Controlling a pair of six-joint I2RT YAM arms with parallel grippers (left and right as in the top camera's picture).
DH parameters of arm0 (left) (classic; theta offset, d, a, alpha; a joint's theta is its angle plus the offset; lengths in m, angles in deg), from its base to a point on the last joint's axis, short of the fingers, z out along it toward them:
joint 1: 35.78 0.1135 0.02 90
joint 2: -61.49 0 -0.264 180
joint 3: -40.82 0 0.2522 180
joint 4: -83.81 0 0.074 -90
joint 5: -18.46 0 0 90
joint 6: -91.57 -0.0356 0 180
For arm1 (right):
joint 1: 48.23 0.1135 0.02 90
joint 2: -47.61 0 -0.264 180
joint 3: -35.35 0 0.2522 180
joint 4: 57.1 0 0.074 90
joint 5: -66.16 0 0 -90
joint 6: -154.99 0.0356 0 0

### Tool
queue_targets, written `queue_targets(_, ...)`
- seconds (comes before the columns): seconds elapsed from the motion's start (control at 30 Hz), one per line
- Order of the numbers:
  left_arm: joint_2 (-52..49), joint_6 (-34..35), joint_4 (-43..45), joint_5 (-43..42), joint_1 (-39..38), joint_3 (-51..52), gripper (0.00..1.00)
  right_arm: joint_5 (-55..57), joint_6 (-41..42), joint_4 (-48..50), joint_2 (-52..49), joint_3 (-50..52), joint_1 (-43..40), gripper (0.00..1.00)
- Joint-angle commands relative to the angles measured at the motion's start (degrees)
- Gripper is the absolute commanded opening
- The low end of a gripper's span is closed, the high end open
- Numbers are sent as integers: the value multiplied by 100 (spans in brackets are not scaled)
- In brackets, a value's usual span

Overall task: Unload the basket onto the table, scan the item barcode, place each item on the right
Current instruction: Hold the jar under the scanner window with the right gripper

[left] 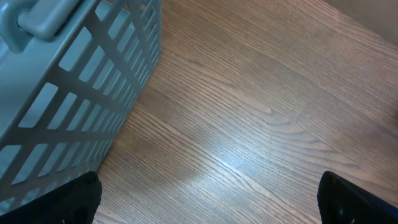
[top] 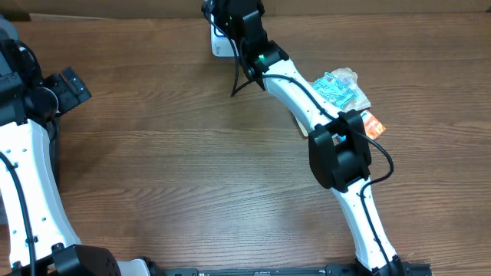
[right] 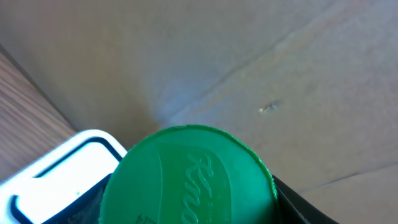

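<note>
Right fingers (right: 305,205) hold green lid (right: 186,177) at table (right: 25,93) edge — scanner (right: 62,168) beside

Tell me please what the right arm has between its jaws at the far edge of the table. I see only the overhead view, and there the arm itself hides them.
Observer: In the right wrist view, a green round lid with raised lettering sits between the right jaws, which close on its sides.
Operator: Is the white device close to this lid?
Observer: Yes. The white device, with a dark-rimmed window, lies just beside the lid, low on the left of that view.
Operator: And what is next to the left arm?
Observer: The left wrist view shows a grey slatted basket standing on the wooden table.
</note>
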Motion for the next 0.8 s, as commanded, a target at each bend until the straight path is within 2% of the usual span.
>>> queue_targets(0.0,-33,-103,4,13,0,-66,100,90,-667,295,-42,-98,-59,37)
queue_targets(0.1,-33,-103,7,13,0,-66,100,-280,-693,269,-175,-98,-70,38)
queue_targets(0.23,-33,-103,4,15,0,-66,100,-946,-960,273,-223,-98,-55,32)
queue_targets(0.77,-33,-103,4,13,0,-66,100,-984,-1058,-66,-238,-98,-24,29)
